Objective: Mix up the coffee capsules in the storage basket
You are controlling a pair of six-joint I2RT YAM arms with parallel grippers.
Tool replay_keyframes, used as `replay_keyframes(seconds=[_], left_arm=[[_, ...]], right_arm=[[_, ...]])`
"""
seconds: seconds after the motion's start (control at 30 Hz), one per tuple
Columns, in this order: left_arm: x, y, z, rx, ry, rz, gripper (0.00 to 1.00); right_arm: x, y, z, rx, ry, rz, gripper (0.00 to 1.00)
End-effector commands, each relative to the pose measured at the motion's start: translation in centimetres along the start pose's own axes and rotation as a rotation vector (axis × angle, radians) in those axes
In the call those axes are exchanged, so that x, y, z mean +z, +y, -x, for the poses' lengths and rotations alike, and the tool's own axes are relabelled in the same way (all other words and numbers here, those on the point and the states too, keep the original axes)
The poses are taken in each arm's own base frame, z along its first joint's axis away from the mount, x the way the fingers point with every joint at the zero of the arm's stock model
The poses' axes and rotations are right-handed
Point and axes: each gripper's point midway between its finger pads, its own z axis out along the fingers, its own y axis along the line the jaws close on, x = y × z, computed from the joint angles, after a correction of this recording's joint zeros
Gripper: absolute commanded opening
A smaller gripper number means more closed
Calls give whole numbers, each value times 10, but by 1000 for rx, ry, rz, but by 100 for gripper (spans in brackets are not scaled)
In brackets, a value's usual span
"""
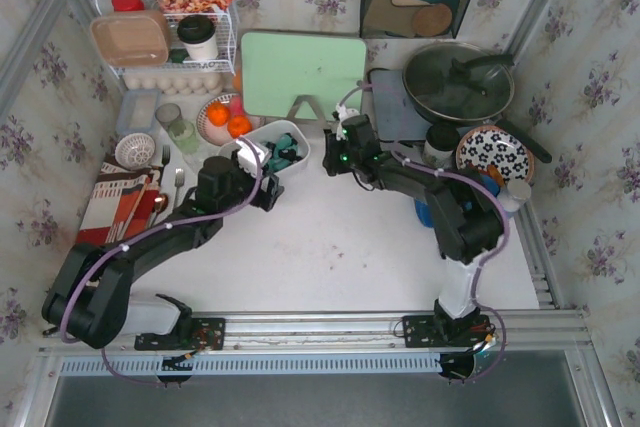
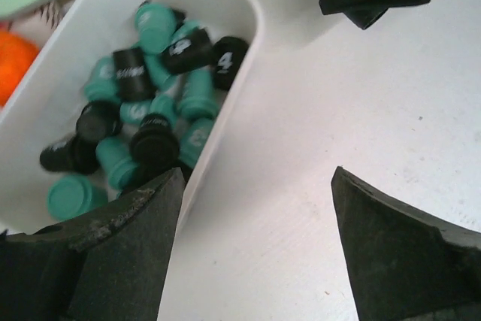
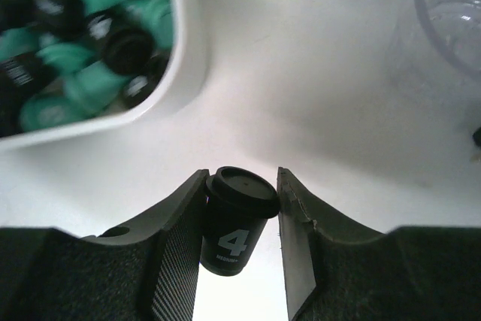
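The white storage basket [image 1: 296, 137] sits at the back middle of the table and holds several teal and black coffee capsules [image 2: 161, 84]. It also shows in the left wrist view [image 2: 248, 28] and the right wrist view [image 3: 184, 73]. My left gripper [image 2: 255, 208] is open and empty, just right of the basket's near corner. My right gripper [image 3: 240, 208] is shut on a black capsule [image 3: 234, 223] marked "4", held above the table just right of the basket. In the top view the right gripper [image 1: 335, 152] is beside the basket's right end.
A green cutting board [image 1: 300, 72] stands behind the basket. Oranges on a plate [image 1: 222, 117] lie to its left. A pan with lid [image 1: 458, 82], a patterned plate [image 1: 495, 152] and a wire shelf rack [image 1: 165, 37] line the back. A clear glass [image 3: 451, 13] stands near the right gripper.
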Motion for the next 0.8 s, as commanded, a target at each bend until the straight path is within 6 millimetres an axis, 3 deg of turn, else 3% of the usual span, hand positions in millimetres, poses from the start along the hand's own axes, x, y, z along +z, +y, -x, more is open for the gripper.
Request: replay_keyframes(seconds=[0.0,0.17,0.2,0.27,0.37,0.7,0.77], left_arm=[[5,-27,45,251,-232,-128,83],[8,-78,50,544,-388,-265,89],[8,-84,58,574,-422,-274,90],[16,-95,53,579,-410,-323,100],[19,-109,56,595,-433,-360,99],[13,-157,59,620,-493,-505,100],[16,-160,59,615,-485,-507,95]], right_arm=[[-44,38,15,85,-72,192,30],[-88,64,3,150,-81,355,31],[-95,69,1,159,-79,385,31],[-108,76,-3,177,-84,434,31],[-125,85,-7,198,-101,499,31],[-154,94,-12,216,-138,578,31],[-156,95,-11,216,-141,591,31]])
